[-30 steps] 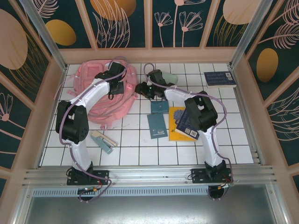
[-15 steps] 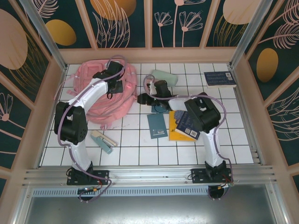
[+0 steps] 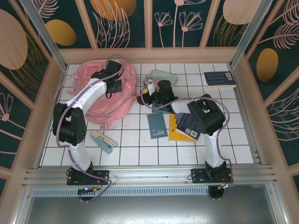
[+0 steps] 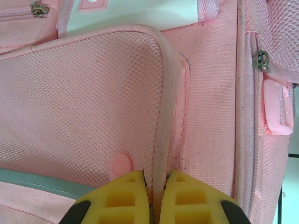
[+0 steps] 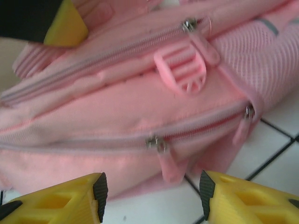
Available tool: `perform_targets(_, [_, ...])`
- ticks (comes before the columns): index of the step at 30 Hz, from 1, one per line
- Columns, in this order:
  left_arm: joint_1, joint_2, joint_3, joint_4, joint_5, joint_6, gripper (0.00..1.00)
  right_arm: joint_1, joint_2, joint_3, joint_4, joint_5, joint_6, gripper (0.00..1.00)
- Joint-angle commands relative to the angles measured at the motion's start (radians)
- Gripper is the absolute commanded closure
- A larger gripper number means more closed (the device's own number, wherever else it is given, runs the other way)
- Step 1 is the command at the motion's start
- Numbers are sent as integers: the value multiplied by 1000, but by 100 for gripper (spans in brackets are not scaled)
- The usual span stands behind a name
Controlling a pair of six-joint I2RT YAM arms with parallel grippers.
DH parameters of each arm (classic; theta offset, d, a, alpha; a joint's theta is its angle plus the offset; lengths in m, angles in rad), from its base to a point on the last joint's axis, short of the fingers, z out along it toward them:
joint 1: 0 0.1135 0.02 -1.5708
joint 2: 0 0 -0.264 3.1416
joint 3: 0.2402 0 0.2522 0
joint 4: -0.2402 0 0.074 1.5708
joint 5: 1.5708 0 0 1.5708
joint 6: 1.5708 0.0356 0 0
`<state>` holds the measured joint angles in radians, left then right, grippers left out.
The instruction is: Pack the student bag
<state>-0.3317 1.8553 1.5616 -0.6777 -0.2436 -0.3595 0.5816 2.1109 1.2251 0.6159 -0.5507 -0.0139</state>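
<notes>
The student bag (image 3: 100,95), a big soft pink backpack, lies at the back left of the tiled table. My left gripper (image 3: 113,84) rests on top of it. In the left wrist view this gripper (image 4: 156,179) is shut on the pale piped edge (image 4: 161,116) of the bag's mesh pocket. My right gripper (image 3: 142,93) is at the bag's right side. It stands open (image 5: 152,186) just short of the bag (image 5: 117,107), with a pink zipper pull (image 5: 163,161) ahead of the gap and nothing between the fingers.
A mint-green pencil case (image 3: 163,77) lies behind the right arm. A dark blue book (image 3: 219,78) sits at the back right. A teal notebook (image 3: 157,125), a yellow book (image 3: 177,130) and a dark book (image 3: 189,125) lie mid-table. A stapler-like item (image 3: 103,141) is front left.
My right gripper has turned in place by the bag's side and opened wider, uncovering the pencil case. The left gripper has kept its grip and stayed in place.
</notes>
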Motion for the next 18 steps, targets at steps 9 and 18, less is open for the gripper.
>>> perform_targets(9, [8, -60, 38, 12, -2, -11, 100, 27, 119, 220, -287, -41, -51, 44])
perform_targets(18, [8, -91, 0, 24, 74, -12, 100, 32, 97, 181, -348, -2, -112, 42])
